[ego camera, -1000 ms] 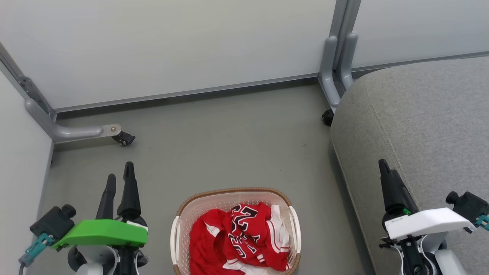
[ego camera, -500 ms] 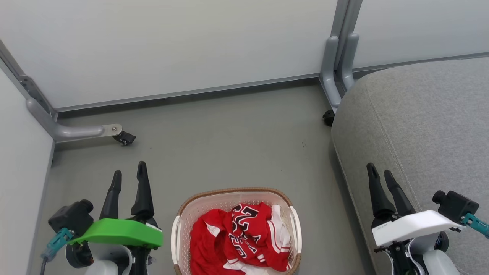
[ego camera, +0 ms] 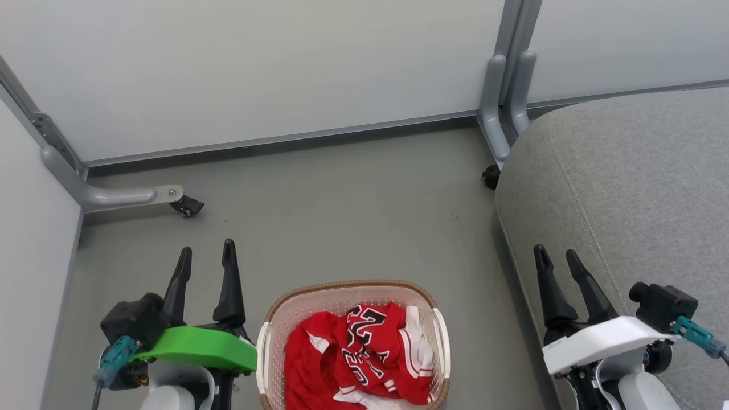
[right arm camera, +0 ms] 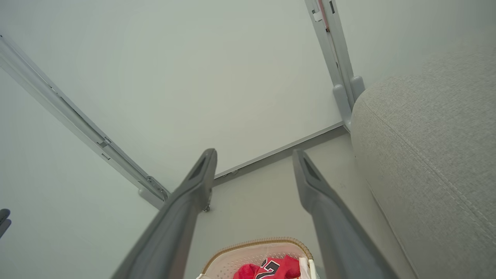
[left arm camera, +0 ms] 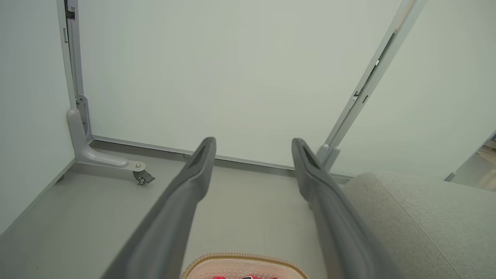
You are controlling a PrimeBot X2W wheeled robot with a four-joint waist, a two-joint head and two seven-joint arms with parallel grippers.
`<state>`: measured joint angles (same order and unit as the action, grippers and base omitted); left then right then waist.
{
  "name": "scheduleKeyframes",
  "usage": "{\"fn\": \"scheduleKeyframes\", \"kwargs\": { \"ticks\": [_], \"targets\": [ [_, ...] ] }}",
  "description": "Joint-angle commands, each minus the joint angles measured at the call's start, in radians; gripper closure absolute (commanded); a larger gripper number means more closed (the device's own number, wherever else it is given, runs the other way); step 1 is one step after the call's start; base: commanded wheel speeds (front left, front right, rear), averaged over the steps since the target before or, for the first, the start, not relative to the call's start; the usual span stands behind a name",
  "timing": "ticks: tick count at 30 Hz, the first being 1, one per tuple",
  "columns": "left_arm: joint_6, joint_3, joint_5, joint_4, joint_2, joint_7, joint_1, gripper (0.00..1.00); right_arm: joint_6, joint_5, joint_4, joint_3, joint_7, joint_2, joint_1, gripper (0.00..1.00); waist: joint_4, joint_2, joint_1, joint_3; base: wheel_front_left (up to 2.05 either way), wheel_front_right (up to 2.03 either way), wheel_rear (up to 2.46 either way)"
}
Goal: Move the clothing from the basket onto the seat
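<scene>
1. I am bringing the left gripper [ego camera: 206, 248] and right gripper [ego camera: 555, 251] inward; each is now nearer the basket [ego camera: 347, 283] than a second ago.
2. Both are standing spread, holding nothing.
3. The red clothing [ego camera: 364, 353] is lying bunched in the basket, beside the grey seat [ego camera: 626, 188]; the pickup is not yet begun.

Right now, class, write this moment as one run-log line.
stage: pre-grasp | clothing: in basket | seat: right of basket | left hand: open, left of basket | right hand: open, by seat edge
</scene>
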<state>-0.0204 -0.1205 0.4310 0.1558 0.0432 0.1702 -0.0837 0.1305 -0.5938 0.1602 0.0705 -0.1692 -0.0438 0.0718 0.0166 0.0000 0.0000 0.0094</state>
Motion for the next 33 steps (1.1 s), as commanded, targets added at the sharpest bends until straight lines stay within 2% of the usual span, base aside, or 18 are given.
{"fn": "scheduleKeyframes", "kwargs": {
  "ticks": [1,33],
  "targets": [
    [0.004,-0.004,-0.029,-0.010,0.007,0.011,-0.023,0.00,0.000,0.028,-0.009,0.004,-0.011,-0.006,0.014,0.00,0.000,0.0000,0.0000,0.000,0.00,0.00,0.00],
    [0.019,-0.048,-0.273,-0.025,0.009,0.077,-0.018,0.00,0.000,0.297,0.011,0.008,-0.078,-0.008,0.021,0.00,0.012,0.0000,0.0000,0.002,0.00,0.00,0.00]
  ]
}}
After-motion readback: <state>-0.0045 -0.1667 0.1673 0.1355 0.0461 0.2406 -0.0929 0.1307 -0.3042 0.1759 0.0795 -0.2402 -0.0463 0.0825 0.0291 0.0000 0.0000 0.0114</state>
